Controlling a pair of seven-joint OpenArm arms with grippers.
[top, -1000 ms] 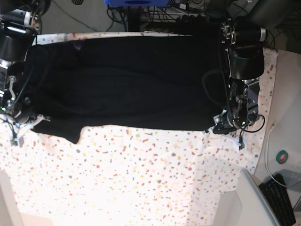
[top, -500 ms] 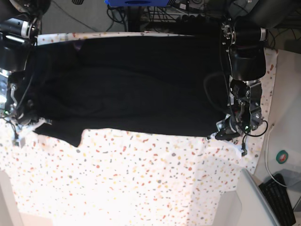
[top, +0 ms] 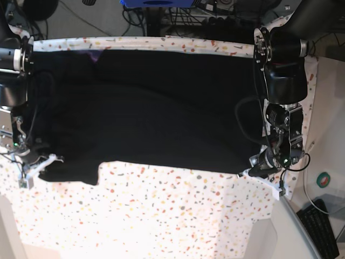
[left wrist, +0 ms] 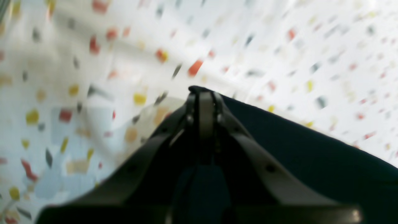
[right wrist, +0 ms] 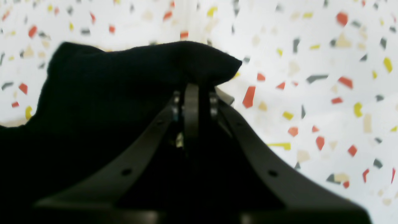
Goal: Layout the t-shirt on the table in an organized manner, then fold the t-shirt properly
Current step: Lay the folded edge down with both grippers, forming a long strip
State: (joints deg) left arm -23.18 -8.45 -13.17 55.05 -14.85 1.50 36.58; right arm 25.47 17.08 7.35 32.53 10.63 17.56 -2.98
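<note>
**Both grippers pinching t-shirt edge**

Left gripper [left wrist: 201,93]: jaws pressed together on the hem corner of the t-shirt [top: 151,108]. Right gripper [right wrist: 192,81]: jaws pressed together on a bunched fold of the same garment. The shirt lies spread across the far half of the table [top: 161,216], its near edge stretched between the two grippers. Speckled cloth shows bare nearer the camera.
</note>
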